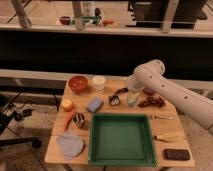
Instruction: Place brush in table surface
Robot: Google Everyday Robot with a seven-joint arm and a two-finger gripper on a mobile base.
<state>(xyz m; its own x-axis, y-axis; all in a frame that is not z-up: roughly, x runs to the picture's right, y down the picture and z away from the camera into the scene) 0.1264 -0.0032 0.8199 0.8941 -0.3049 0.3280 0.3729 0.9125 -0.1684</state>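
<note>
The brush [117, 96] lies on the light wooden table surface [107, 112] at the back middle. Its slim black handle points back right and its dark squarish head points toward the green tray. My white arm reaches in from the right. The gripper [132, 98] hangs at the arm's end, just right of the brush handle and well above the table. It does not touch the brush.
A green tray [94, 140] fills the front middle. A red bowl [78, 83], white cup [99, 82] and blue sponge [94, 104] lie to the left. A grey cloth [70, 144] is front left. A yellow-handled tool [170, 136] and black slab [177, 154] are front right.
</note>
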